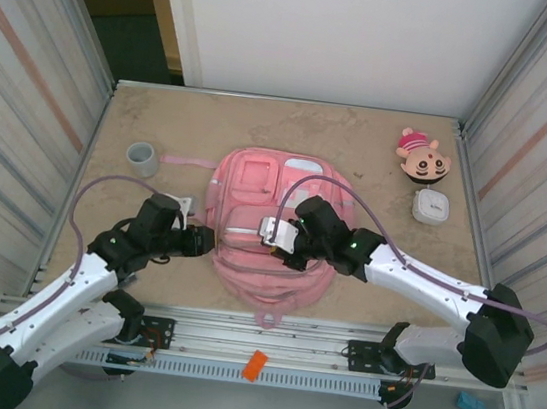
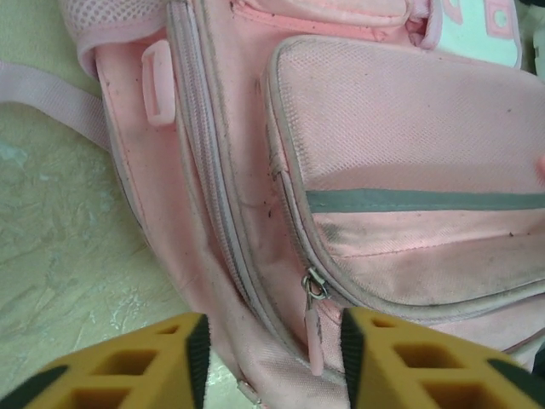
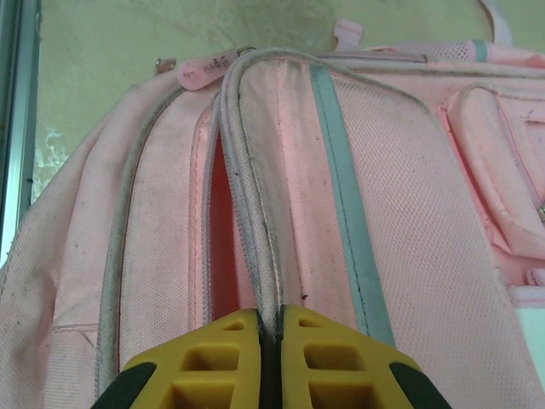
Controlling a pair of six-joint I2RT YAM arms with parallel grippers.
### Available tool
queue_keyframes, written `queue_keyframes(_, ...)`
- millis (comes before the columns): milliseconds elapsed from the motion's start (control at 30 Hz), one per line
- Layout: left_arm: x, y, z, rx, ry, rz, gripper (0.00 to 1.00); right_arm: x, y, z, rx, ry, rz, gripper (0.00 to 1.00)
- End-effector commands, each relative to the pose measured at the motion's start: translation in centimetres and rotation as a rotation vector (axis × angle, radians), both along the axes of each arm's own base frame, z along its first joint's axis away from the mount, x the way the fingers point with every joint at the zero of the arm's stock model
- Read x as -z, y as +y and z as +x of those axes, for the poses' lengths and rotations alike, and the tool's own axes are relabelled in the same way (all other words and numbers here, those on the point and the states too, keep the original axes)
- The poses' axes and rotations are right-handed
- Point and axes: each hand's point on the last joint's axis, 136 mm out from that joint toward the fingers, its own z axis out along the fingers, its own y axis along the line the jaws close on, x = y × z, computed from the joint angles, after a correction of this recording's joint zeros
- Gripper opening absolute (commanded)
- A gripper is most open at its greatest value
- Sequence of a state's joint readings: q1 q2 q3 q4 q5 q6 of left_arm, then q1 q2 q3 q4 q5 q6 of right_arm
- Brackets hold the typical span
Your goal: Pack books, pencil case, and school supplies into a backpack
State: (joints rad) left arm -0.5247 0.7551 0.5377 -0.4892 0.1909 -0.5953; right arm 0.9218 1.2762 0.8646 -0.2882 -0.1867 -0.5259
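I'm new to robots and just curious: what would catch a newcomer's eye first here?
The large pink backpack lies flat mid-table, with both arms reaching in to it. The right gripper is pinched shut on a raised zip edge of the backpack, while the left gripper stands open at a zip pull on its side. A plush head sits in the far right corner.

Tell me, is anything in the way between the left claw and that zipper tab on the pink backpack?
Nothing visible does. The left gripper has its jaws open, and the zipper pull shows in the gap between them, lying bare against the side of the backpack. No other object comes between them.
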Motion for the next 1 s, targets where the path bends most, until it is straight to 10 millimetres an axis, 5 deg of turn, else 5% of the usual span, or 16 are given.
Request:
queue_keyframes(0,0.5,-0.1,-0.3,0.047,-0.039,0.006,0.52,-2.8,1.4,0.8,-0.01,-0.051,0.066,0.0)
queue_keyframes(500,-0.8,-2.3,0.4,0.186,-0.192,-0.051,0.58,-7.1,0.6,0.5,-0.029,-0.091,0.173,0.0)
queue_keyframes(700,0.7,-2.3,0.7,0.208,-0.182,-0.006,0.52,-8.0,0.5,0.5,-0.032,-0.094,0.201,0.0)
queue_keyframes(867,1.5,-2.5,1.1,0.212,-0.176,0.004,0.34,-8.7,0.2,0.6,-0.031,-0.093,0.222,0.0)
queue_keyframes(967,1.7,-1.8,1.9,0.163,-0.196,0.031,0.12,-9.0,0.0,0.4,-0.034,-0.092,0.234,0.0)
